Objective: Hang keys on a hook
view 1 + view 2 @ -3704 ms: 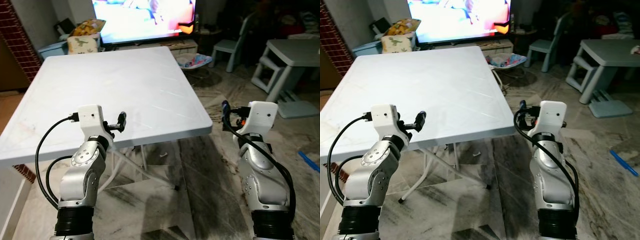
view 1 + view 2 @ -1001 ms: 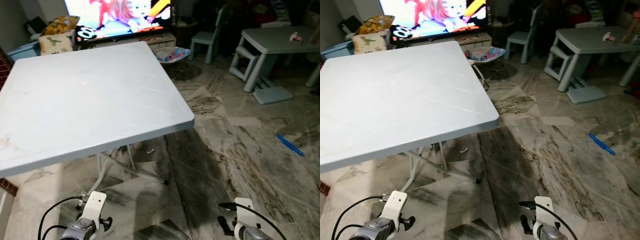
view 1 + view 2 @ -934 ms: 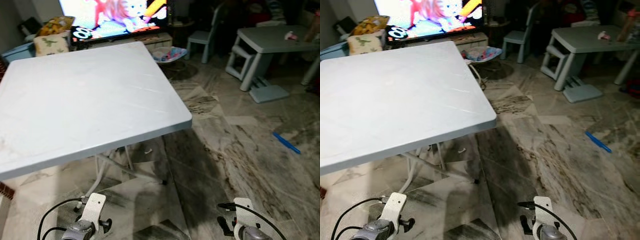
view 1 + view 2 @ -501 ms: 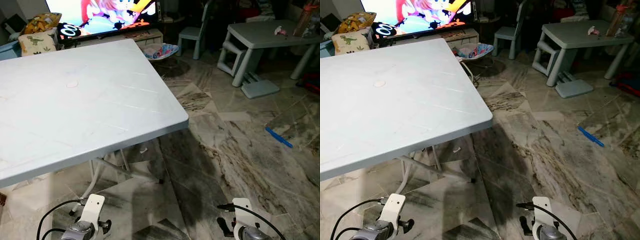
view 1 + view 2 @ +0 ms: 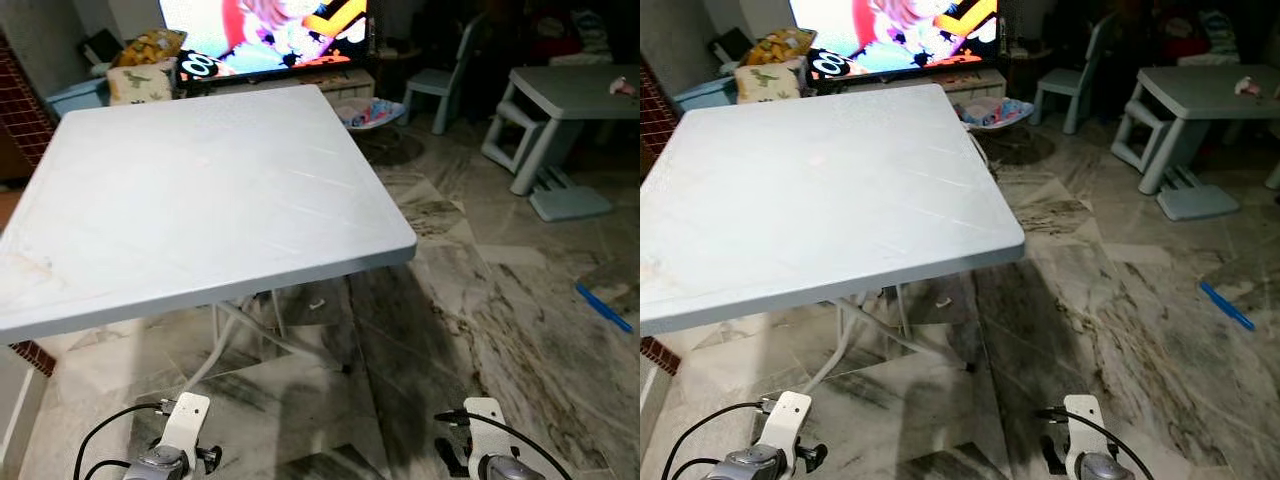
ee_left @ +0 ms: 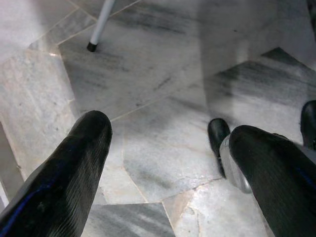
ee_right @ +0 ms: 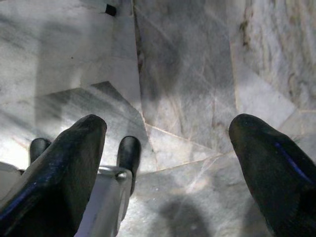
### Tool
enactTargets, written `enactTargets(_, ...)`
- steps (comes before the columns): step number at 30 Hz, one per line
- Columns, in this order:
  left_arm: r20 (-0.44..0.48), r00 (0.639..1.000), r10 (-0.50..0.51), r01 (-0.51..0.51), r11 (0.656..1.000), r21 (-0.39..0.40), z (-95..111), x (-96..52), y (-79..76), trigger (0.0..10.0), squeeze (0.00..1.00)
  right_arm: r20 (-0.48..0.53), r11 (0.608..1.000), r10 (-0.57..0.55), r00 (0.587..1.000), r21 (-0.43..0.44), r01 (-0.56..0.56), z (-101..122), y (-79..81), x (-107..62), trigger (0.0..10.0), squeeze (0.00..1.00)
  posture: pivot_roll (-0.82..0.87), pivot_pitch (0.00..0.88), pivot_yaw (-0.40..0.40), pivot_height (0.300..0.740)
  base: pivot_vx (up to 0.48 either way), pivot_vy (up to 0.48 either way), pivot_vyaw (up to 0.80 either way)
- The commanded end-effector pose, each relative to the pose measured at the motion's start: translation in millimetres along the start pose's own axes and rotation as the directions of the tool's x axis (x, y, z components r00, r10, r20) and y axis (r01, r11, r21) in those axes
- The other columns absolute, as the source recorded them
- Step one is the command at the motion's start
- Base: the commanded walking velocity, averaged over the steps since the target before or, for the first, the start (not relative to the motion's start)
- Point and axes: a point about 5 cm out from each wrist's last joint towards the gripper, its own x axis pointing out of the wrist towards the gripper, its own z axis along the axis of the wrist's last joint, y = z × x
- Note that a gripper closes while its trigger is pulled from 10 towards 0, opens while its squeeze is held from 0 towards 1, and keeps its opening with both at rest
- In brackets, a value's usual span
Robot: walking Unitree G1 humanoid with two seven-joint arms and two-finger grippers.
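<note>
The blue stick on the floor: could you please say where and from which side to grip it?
Probably at its middle, from straight above, closing across its narrow width: the blue stick lies flat on the floor, long and thin, with bare floor along both long sides.

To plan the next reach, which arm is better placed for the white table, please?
Probably left: the left gripper hangs open just before the table; the right gripper hangs open beyond its corner.

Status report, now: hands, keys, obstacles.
Left hand open, hanging over marble floor. Right hand open, hanging idle. Keys and hook not sighted. White folding table directly ahead.
</note>
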Motion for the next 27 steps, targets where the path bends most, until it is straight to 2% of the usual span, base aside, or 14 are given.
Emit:
enactTargets(1, -0.005, 1.000, 0.010, -0.010, 1.000, 0.013, -0.4, -0.7, 4.7, 10.0, 0.00, -0.004, 1.000, 0.012, 1.000, -0.006, -0.012, -0.9, 5.7, 0.8, 10.0, 0.00, -0.04, 0.000, 0.048, 0.740, 0.000, 0.330, 0.00)
enactTargets(13, -0.003, 1.000, 0.013, -0.013, 0.999, 0.035, 0.8, -0.8, 5.7, 10.0, 0.00, -0.006, 1.000, 0.012, 1.000, -0.018, -0.012, -1.5, 6.1, 0.7, 10.0, 0.00, -0.04, 0.000, 0.047, 0.740, 0.000, 0.421, 0.00)
enactTargets(20, 0.005, 1.000, 0.013, -0.013, 0.999, 0.036, 2.2, -0.6, 4.4, 10.0, 0.00, -0.016, 0.999, 0.006, 1.000, -0.036, -0.006, -2.4, 5.5, 0.7, 10.0, 0.00, -0.03, 0.000, 0.027, 0.740, 0.000, 0.000, 0.00)
enactTargets(27, 0.015, 1.000, 0.012, -0.012, 1.000, 0.006, 4.3, 0.3, -0.2, 10.0, 0.00, -0.019, 0.996, 0.011, 1.000, -0.085, -0.012, 3.6, 2.3, 1.1, 10.0, 0.00, -0.03, 0.000, -0.033, 0.740, 0.000, 0.000, 0.00)
